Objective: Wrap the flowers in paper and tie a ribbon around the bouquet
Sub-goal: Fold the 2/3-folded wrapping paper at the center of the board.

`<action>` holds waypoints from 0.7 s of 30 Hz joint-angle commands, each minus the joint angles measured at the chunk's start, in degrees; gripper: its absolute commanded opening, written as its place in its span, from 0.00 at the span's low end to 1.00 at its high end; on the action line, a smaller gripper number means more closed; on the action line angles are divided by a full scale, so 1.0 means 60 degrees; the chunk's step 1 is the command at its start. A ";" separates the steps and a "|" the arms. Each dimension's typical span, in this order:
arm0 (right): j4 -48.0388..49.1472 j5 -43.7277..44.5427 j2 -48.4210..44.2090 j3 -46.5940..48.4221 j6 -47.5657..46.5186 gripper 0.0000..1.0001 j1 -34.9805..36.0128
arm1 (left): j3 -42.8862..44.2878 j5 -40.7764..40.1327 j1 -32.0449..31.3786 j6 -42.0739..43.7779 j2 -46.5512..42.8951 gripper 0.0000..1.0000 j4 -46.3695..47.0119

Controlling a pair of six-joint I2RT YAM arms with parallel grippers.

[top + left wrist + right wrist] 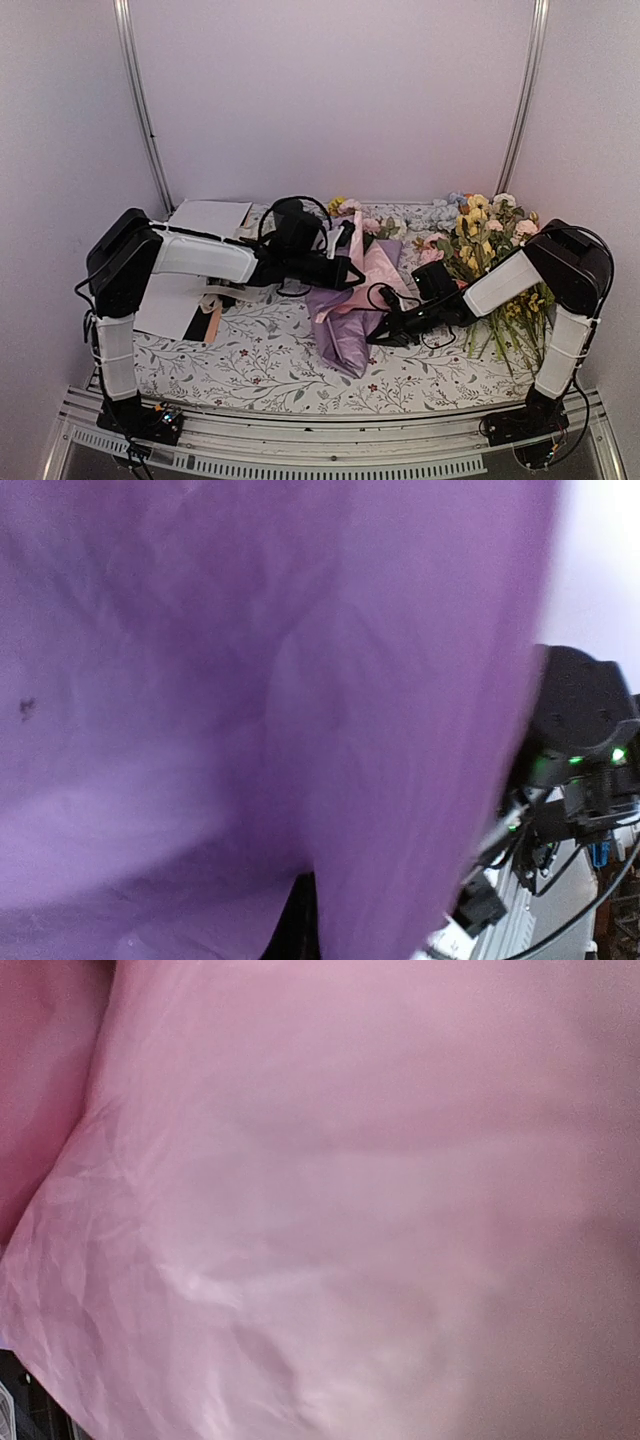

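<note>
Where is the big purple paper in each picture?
Top view: paper in the centre, just left of the right arm.
Left wrist: paper fills nearly everything, left of the right arm.
Right wrist: paper fills the whole picture, pinkish.
Shared landmark: right arm, top and left wrist views only.

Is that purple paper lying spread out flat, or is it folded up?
Folded up: the paper is gathered into a creased, bunched heap, its pink layer showing on top.
</note>
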 commanded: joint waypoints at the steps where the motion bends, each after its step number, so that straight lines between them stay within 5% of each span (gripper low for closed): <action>1: 0.0189 0.0263 0.0532 0.0087 0.0076 0.01 -0.0061 | 0.0655 0.0330 -0.0560 0.0294 -0.0008 0.00 -0.0519; 8: 0.0298 0.0186 0.0402 0.0157 0.0075 0.01 -0.0060 | 0.1518 0.0674 -0.0638 0.0078 0.1228 0.00 -0.0872; 21: 0.0648 0.1419 -0.2594 -0.1137 0.1527 0.02 -0.0288 | 0.2191 0.0254 -0.0478 0.0128 0.2742 0.00 -0.1240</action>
